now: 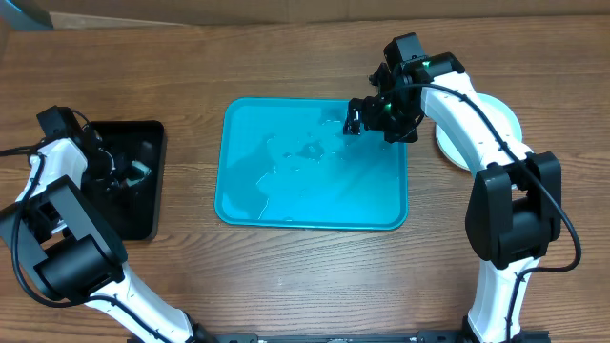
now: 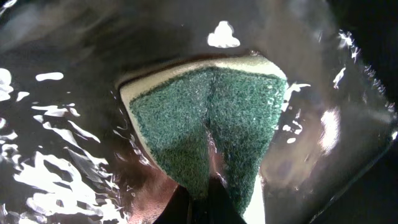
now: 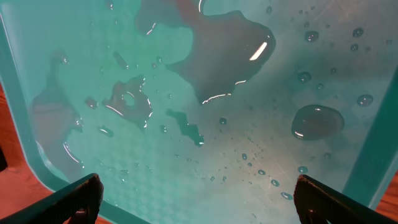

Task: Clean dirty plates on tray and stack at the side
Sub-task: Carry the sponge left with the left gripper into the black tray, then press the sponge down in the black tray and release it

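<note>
Where the left gripper (image 2: pixel 199 202) reaches down into the black bin (image 1: pixel 138 217), its jaws are closed tight on a sponge (image 2: pixel 211 124). They pinch the green scouring face into a crease down its middle, and the pale foam layer shows along the far edge. A dark, wet, glinting surface lies all round the sponge. The right gripper (image 3: pixel 198 186) is spread to full width and holds nothing. Its fingertips (image 3: pixel 81 199) hang over the wet floor of the tray (image 3: pixel 18 93), with puddles and droplets directly beneath; they do not touch the tray. The overhead view alone places this gripper over the tray's far right corner. It also shows the plates (image 1: pixel 505 116) off the tray, just to the gripper's right on the table (image 1: pixel 286 286), partly hidden behind the arm; their number cannot be told. The left wrist view best shows the grip on the sponge.
</note>
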